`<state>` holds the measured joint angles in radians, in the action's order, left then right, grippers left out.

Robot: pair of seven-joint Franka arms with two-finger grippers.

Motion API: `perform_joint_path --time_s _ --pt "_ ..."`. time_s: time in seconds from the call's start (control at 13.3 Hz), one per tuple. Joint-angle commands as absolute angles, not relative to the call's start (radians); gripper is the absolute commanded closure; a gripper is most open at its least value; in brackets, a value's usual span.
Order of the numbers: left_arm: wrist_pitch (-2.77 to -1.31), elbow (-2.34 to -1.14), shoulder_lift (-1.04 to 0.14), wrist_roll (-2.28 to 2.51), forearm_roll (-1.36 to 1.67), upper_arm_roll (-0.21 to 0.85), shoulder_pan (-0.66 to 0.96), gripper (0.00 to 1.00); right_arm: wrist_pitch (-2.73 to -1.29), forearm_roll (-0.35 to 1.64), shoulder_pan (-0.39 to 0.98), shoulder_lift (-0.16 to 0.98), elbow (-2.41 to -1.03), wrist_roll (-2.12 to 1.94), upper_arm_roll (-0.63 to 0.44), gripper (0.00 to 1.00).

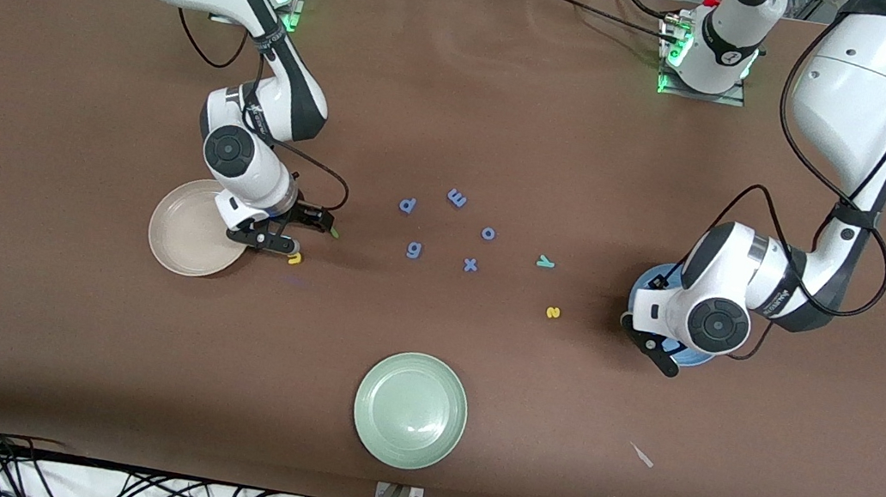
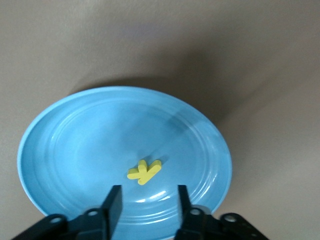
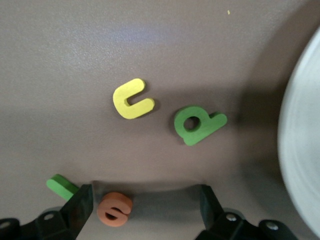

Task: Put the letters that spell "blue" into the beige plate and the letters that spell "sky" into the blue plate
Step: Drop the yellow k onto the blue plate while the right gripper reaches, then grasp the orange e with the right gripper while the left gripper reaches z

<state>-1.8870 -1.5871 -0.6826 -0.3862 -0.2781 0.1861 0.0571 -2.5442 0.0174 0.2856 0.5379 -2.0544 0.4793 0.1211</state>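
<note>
The brown worktop (image 1: 513, 120) was seen with the beige plate (image 1: 181, 233) beside the right claw (image 3: 142, 200), whose fingers were spread wide over the orange e (image 3: 115, 208); the green b (image 3: 198, 125) and yellow u (image 3: 132, 99) lay just ahead. The left claw (image 2: 146, 202) was held over the blue plate (image 2: 75, 150), fingers parted and empty, the yellow k (image 2: 144, 172) lying in the plate below.

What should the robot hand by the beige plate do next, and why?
Probably lower the right gripper and close its fingers on the orange e, which lies on the table between them. The fingers stand open, and the beige plate beside it holds no letters yet.
</note>
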Motion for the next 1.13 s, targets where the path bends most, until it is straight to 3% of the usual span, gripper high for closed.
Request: perform_joint_path --time_s 0.0,0.23,0.6,1.05 --pt "-1.885 -1.582 -0.632 -0.381 -0.301 0.195 0.078 0.00 -2.562 0.028 0.278 0.518 -2.086 0.505 0.132 0.04" --pt "-1.888 -1.503 -0.643 -0.358 -0.273 0.207 0.118 0.00 -2.562 0.028 0.278 0.517 -2.091 0.517 0.147 0.15" --pt "-1.931 -1.479 -0.660 -0.062 -0.184 0.207 0.192 0.00 -2.560 0.025 0.278 0.512 -2.100 0.554 0.155 0.16" --pt "-1.967 -1.482 -0.670 0.088 -0.201 0.209 0.238 0.00 -2.562 0.014 0.278 0.511 -2.109 0.543 0.153 0.39"
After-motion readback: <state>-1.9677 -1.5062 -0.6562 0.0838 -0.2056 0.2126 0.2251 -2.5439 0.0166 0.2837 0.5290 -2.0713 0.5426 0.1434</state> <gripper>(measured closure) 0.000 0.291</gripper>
